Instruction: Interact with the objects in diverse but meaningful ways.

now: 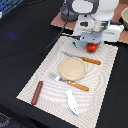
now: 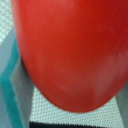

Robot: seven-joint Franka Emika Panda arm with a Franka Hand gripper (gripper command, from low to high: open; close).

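Note:
A red tomato-like ball (image 1: 92, 48) sits at the far end of the striped placemat (image 1: 102, 75), directly under my gripper (image 1: 91, 45). The hand covers its top. In the wrist view the ball (image 2: 70, 50) fills nearly the whole picture, and a grey finger shows on each side. Part of one finger shows as a teal edge right beside it. A dark brown sausage-like stick (image 1: 37, 92) lies at the mat's near corner on the exterior view's left. The white-and-blue fish-like piece (image 1: 72, 102) lies near the front edge.
A round tan plate (image 1: 73, 67) sits mid-mat, with a wooden-handled knife (image 1: 85, 60) behind it and a wooden-handled fork (image 1: 71, 82) in front. The mat lies on a black tabletop (image 1: 20, 45). A cardboard sheet (image 1: 57, 20) lies under the arm's base.

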